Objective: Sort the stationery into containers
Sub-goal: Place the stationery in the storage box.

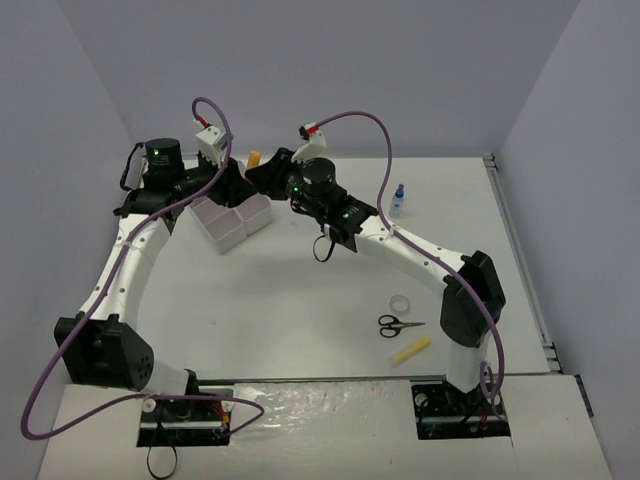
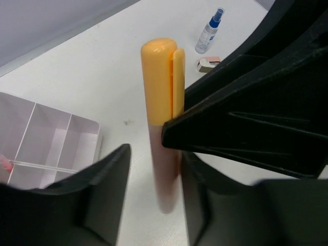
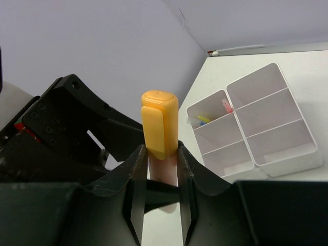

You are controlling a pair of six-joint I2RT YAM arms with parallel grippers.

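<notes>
At the back of the counter (image 1: 300,300), a little left of centre, in the overhead view, the left arm (image 1: 135,255) and the right arm (image 1: 420,255) are brought together just behind the white tray (image 1: 225,232). The orange highlighter (image 1: 255,157) is held upright between them. The tape roll (image 1: 400,302), scissors (image 1: 399,324) and yellow highlighter (image 1: 411,350) are seen lying near the right arm's base. The blue-capped bottle (image 1: 399,200) is stood well apart at the far right. These four are judged not yet sorted.

In the left wrist view, the left tool (image 2: 156,174) is seen with its jaws apart on either side of the highlighter's barrel. A gap is visible on one side, so no clamp is made yet. The barrel is pressed from the right by a black finger of the right tool (image 2: 246,118). The tray is seen near, at the lower left, with a thin pen (image 2: 36,166) lying in it.

In the right wrist view, the right tool is shown clamped on the barrel just below the cap, which is pointed upward. This upright pose is judged to be chosen so that bare barrel is offered for a handover, the tray being nearer the left arm.
</notes>
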